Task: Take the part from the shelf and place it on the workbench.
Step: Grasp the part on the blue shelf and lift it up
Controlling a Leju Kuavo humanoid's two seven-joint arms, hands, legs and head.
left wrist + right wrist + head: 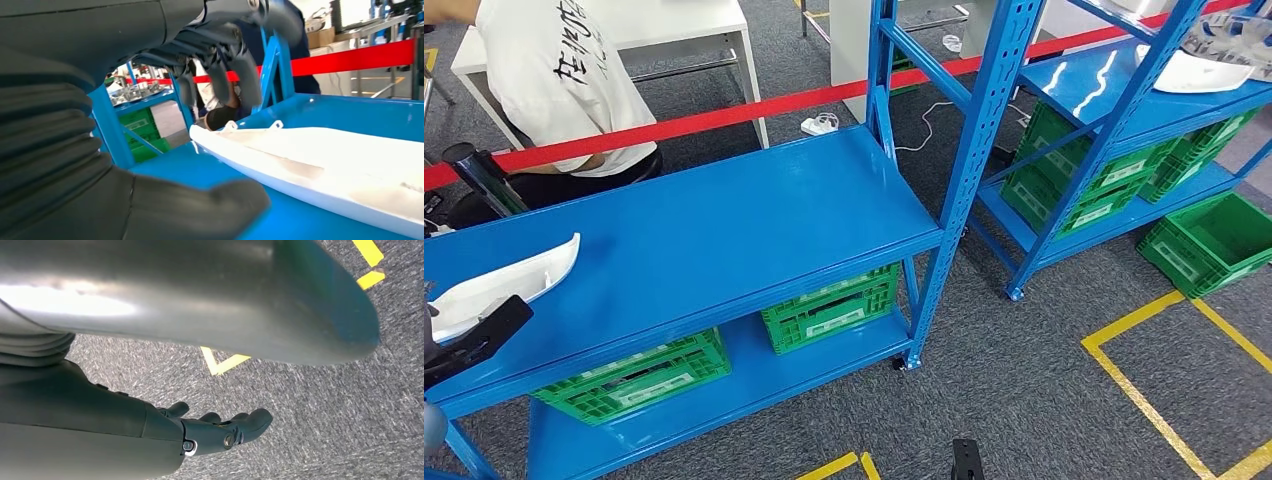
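Observation:
A long white curved part [504,282] lies on the top of the blue workbench [724,230] at its left end. My left hand [469,335] sits just in front of it at the bench's near edge. In the left wrist view the left hand [100,45] is spread, with the fingers [220,75] above and the thumb [200,205] below, and the white part [325,165] rests on the blue surface [350,107] beyond them, not gripped. My right hand [215,432] hangs over the grey floor, its fingers loosely extended and holding nothing.
A second blue shelf [1124,110] stands at the back right with another white part [1199,70] on it. Green crates [829,305] sit on the lower levels and on the floor [1214,240]. A person in a white shirt [554,80] sits behind red barrier tape [754,110]. Yellow floor tape [1144,390] lies right.

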